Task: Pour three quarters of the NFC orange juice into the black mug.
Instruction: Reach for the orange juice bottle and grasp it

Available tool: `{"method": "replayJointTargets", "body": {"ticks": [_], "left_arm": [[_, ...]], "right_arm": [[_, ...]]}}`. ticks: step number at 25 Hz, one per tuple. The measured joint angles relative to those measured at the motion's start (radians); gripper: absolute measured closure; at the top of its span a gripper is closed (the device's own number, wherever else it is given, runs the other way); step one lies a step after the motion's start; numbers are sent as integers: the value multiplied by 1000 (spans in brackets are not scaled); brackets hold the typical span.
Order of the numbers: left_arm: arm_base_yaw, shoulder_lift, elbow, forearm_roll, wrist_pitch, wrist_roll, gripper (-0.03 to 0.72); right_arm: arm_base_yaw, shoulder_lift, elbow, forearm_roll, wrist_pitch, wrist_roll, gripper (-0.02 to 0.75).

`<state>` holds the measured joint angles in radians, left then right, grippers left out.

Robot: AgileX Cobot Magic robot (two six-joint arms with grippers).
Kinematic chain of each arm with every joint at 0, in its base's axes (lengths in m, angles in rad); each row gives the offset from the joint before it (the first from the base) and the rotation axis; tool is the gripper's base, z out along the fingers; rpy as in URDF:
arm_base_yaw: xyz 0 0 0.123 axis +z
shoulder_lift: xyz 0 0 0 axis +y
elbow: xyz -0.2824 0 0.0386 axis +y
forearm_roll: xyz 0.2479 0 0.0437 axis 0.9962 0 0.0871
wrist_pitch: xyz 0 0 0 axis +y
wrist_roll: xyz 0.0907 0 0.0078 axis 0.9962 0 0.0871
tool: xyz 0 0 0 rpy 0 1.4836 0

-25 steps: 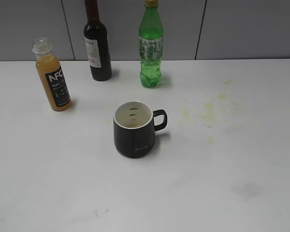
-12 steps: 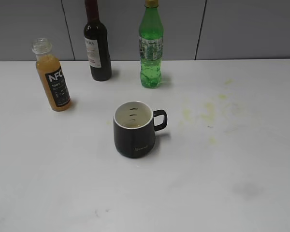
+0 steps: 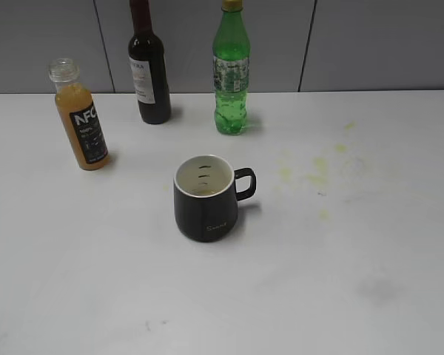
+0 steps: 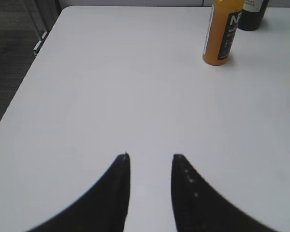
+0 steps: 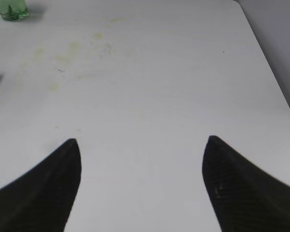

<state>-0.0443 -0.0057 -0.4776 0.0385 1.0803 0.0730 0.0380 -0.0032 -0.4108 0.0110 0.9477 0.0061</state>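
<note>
**A:** Where does the NFC orange juice [image 3: 81, 122] stand?

**B:** Upright at the back left of the white counter [image 3: 340, 244], nearly full, with no cap visible on its clear ridged neck. The black mug [image 3: 205, 198] sits well apart from it, near the middle, handle to the right. Its white interior looks close to empty, though the slant of the exterior view makes the bottom hard to read.

**A:** Anything changed over the last second?

**B:** Nothing that shows. Bottle, mug, the dark wine bottle [image 3: 149, 70] and the green bottle [image 3: 231, 74] sit exactly where they did, and neither arm has entered the exterior view. Pouring, by that evidence, has not begun.

**A:** And the arms?

**B:** The left pincer [image 4: 150, 159] hangs over bare counter with a narrow gap between its fingers, holding nothing, the juice ahead and to its right. The right pincer [image 5: 141, 144] is spread wide and empty over bare counter, the faint yellowish stains [image 5: 67, 53] ahead and to its left. The left looks better placed to reach the bottle first.
</note>
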Motion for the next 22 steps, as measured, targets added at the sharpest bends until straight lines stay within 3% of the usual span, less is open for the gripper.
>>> {"method": "replayJointTargets", "body": {"ticks": [18, 20, 22], "left_arm": [[0, 0, 0, 0, 0, 0, 447], [0, 0, 0, 0, 0, 0, 393], [0, 0, 0, 0, 0, 0, 256]], "right_arm": [[0, 0, 0, 1, 0, -6, 145], [0, 0, 0, 1, 0, -6, 145], [0, 0, 0, 1, 0, -6, 145]]}}
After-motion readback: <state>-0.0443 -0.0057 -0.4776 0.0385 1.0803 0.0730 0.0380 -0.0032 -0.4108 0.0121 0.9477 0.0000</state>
